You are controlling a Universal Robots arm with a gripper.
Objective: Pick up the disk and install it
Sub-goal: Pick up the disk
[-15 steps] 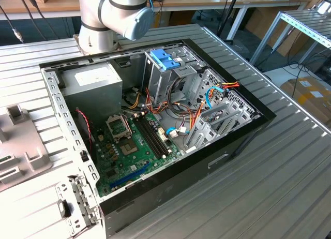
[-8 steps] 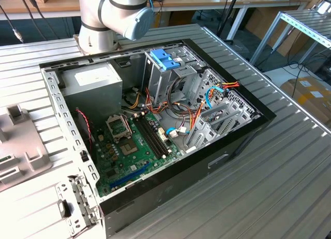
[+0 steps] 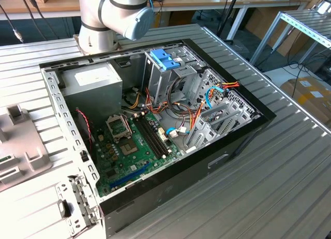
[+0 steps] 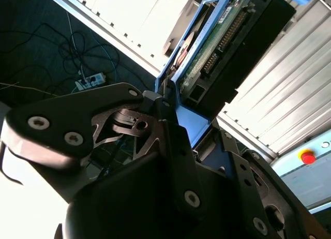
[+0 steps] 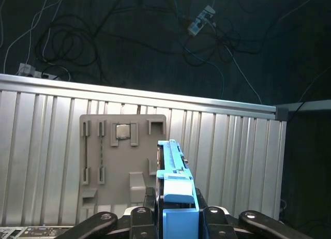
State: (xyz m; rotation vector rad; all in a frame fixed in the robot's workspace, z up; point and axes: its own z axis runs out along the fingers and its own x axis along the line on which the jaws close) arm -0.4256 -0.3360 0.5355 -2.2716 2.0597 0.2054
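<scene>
**End effector** (image 5: 177,218): dark two-finger unit, seen in both wrist views. The jaws stand narrow, closed on the light-blue end tab of the disk (image 5: 173,169). One of the fingers (image 5: 140,217) presses each side of the tab.

**Disk:** held on edge and pointing straight away from the end effector. The second wrist view shows its dark metal body, a green circuit board face and the blue carrier rail running along it. It hangs over the ribbed metal tabletop (image 5: 46,146), close to the edge beyond which lies the dark floor (image 5: 129,37) strewn with cables. Its far end sits in line with one side of the grey fixture plate (image 5: 116,166). Whether it touches the plate cannot be told.

**Grey fixture plate:** flat on the tabletop, with slots and small upright tabs. In the exterior view it lies at the tabletop edge on the exterior view's left.

**Computer case** (image 3: 243,133): open, lying in the middle of the tabletop. It holds the motherboard (image 3: 129,146), the power supply (image 3: 90,81) and the metal drive cage (image 3: 170,81), which is topped by a blue bracket (image 3: 164,59).

**Arm** (image 3: 114,14): its base stands at the far tabletop edge, behind the case.
</scene>
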